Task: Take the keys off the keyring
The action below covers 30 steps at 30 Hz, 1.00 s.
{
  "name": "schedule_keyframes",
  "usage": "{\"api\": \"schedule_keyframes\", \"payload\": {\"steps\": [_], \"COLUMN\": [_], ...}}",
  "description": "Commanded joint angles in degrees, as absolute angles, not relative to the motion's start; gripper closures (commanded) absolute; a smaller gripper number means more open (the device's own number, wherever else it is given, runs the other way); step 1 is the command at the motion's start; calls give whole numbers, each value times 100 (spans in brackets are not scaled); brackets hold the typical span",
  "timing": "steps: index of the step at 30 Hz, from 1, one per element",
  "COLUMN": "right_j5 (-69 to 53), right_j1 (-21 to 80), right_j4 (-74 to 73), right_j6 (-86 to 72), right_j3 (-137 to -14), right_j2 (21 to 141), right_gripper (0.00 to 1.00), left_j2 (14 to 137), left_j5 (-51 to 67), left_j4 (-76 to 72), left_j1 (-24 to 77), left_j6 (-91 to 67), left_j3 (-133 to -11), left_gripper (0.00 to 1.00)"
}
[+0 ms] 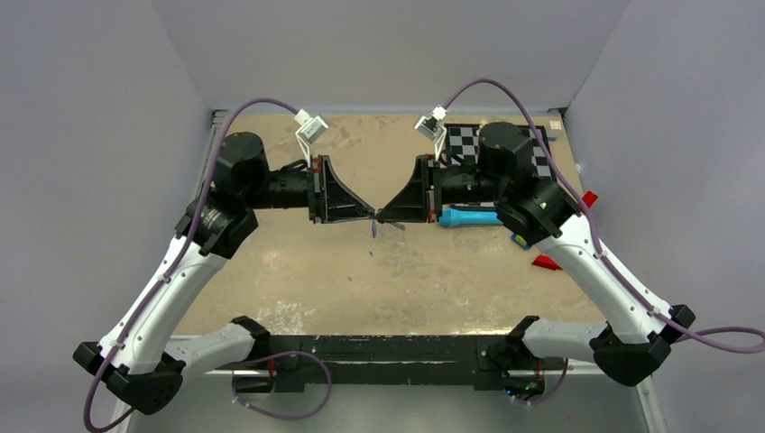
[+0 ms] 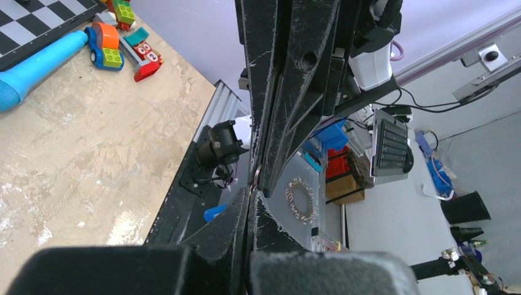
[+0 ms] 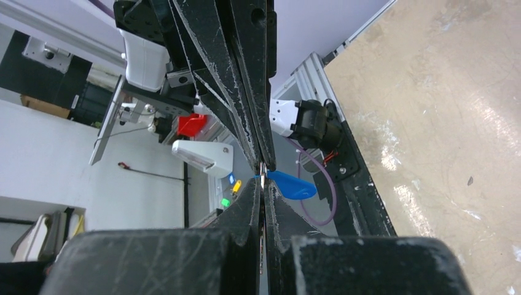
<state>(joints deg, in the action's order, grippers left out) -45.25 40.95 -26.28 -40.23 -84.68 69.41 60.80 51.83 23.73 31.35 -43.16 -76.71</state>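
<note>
My left gripper [image 1: 369, 215] and right gripper [image 1: 382, 217] meet tip to tip above the middle of the table. Both are shut on a thin metal keyring [image 2: 256, 177] held edge-on between them. The bright blue oval piece [image 3: 292, 185] hangs from the ring just beside the right gripper's tips [image 3: 263, 182]. It also shows under the left gripper's tips [image 2: 252, 190] as a blue patch [image 2: 214, 212], and as a small blue bit [image 1: 373, 231] in the top view. The tiny grey keys cannot be told apart from the ring.
A long light-blue tube-shaped tool [image 1: 470, 217] lies right of the right gripper, before a checkerboard [image 1: 466, 143]. A small blue-and-yellow block [image 1: 520, 241] and red pieces [image 1: 546, 262] lie at the right edge. Toy cars [image 2: 105, 47] sit near the tube [image 2: 38, 69].
</note>
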Motion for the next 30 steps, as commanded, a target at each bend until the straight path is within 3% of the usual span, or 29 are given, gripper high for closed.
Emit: {"api": "schedule_keyframes", "payload": {"steps": [1,25,27,30], "right_j5": [-4027,-4080,-4195,-4362], "right_j1": [4194,4245,4240,4244], "right_j4": [-1915,-1893,-1902,-1928], "right_j6": [-4193,-4168,-4183,-4156], "right_j3": [-8372,-8687,-8775,-8823], "right_j2": [6849,7136,7209,7251], "right_gripper": [100,100,100,100], "left_j2": [5973,5928,5965,6018], "left_j5": [4957,4176,4207,4218], "left_j4": [1865,1657,1714,1863], "left_j1": [3283,3306,3312,3310], "left_j6": [-4700,-5291,-5250,-5143], "left_j3": [-7528,-7393,-7497,-7677], "left_gripper": [100,100,94,75]}}
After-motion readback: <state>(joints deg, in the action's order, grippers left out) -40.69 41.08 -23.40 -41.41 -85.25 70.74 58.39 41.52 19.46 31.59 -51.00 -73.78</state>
